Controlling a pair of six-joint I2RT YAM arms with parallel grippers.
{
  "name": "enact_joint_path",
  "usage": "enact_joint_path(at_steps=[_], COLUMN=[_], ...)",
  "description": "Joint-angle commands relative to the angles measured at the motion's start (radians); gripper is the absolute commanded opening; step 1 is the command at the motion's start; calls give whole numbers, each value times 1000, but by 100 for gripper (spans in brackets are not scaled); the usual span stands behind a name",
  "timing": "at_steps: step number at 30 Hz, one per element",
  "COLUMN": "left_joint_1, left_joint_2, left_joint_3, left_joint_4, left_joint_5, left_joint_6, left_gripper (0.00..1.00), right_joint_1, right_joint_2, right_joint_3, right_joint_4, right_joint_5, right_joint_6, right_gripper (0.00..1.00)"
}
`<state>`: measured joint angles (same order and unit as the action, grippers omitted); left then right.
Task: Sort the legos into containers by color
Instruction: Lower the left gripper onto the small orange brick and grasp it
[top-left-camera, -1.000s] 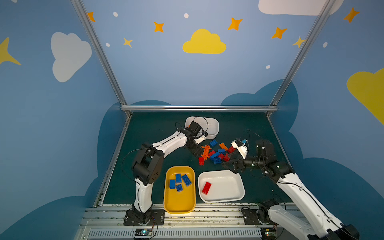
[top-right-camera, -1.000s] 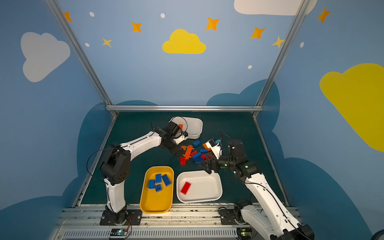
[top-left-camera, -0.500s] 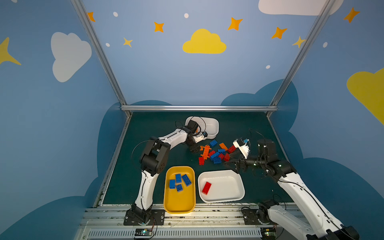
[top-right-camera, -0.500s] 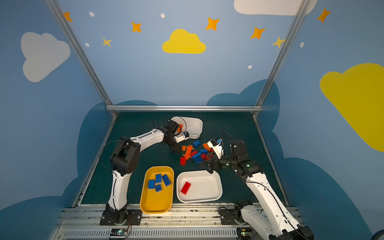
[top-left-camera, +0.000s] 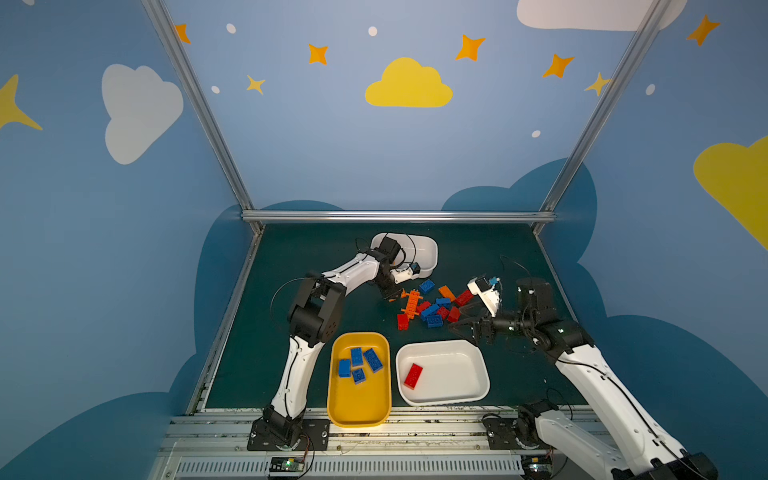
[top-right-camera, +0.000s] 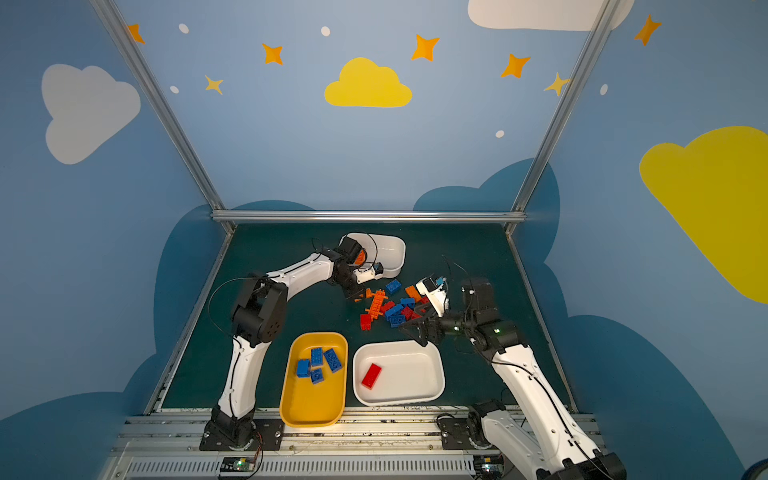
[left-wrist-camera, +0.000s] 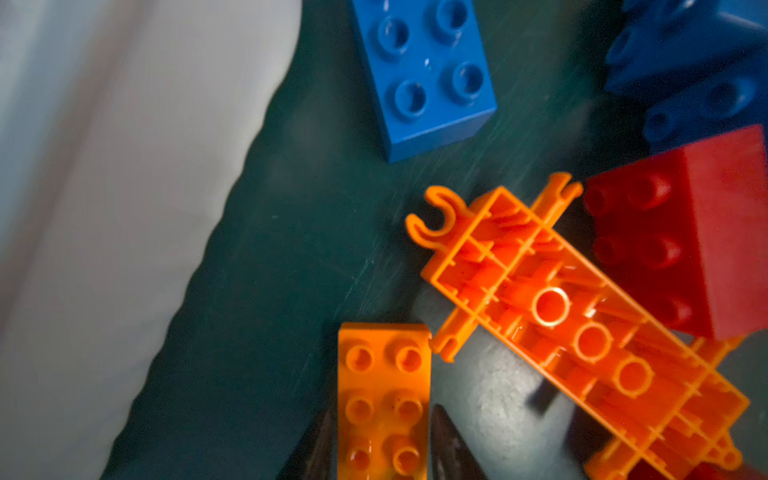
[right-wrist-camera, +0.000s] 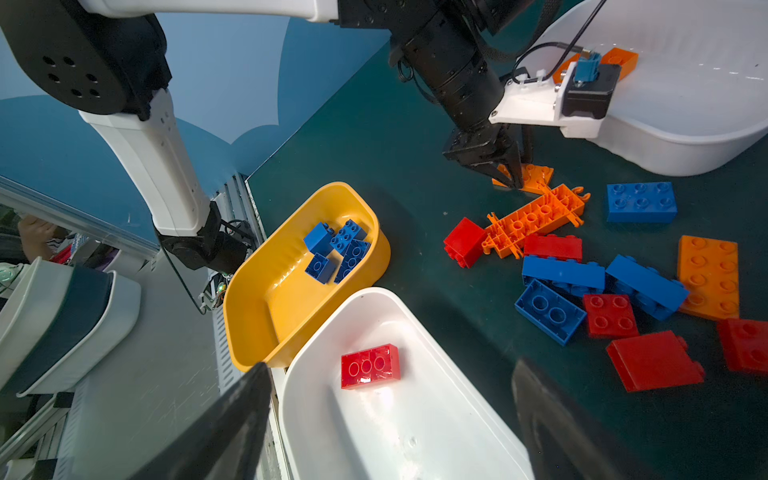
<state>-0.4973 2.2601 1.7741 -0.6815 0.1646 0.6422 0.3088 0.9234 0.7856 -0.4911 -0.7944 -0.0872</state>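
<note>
A pile of orange, blue and red legos (top-left-camera: 432, 309) lies mid-table. My left gripper (left-wrist-camera: 382, 424) is closing on a flat orange brick (left-wrist-camera: 382, 374) at the pile's left edge, a finger at each long side. The orange cross-shaped piece (left-wrist-camera: 582, 332) lies right beside it. In both top views this gripper (top-left-camera: 390, 296) is low, in front of the small deep white tub (top-left-camera: 424, 249), which holds an orange brick (right-wrist-camera: 623, 58). The yellow tub (top-left-camera: 359, 411) holds several blue bricks (top-left-camera: 357, 363). The shallow white tub (top-left-camera: 453, 378) holds one red brick (top-left-camera: 413, 375). My right gripper (top-left-camera: 461, 328) hangs open and empty over that tub's far right corner.
The yellow and shallow white tubs stand side by side at the front edge, next to a metal rail (top-left-camera: 415, 419). Aluminium frame posts (top-left-camera: 249, 257) and blue walls close in the green mat (top-left-camera: 478, 249) on three sides.
My left gripper came down to the pile's left edge in front of the deep white tub and began to close on the orange brick. The right arm has hardly moved and stays open.
</note>
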Motion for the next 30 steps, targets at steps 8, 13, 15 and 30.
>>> enact_joint_path(at_steps=[8,13,15,30], left_joint_1=[-6,-7,-9,-18], left_joint_2=[-37,-9,2,50], left_joint_3=[30,50,51,54], left_joint_4=[-109,-126,-118,-120], left_joint_5=[26,13,7,-77], left_joint_6=[12,3,-3,-10], left_gripper=[35,36,38,48], right_joint_1=[-6,-7,-7,-7], right_joint_2=[8,4,-1,-8], right_joint_3=[33,32,32,37], right_joint_4=[-1,-8,-16,-32], right_joint_5=[-9,-11,-8,-8], right_joint_6=[-9,-9,-12,-19], right_gripper=[90,90,90,90])
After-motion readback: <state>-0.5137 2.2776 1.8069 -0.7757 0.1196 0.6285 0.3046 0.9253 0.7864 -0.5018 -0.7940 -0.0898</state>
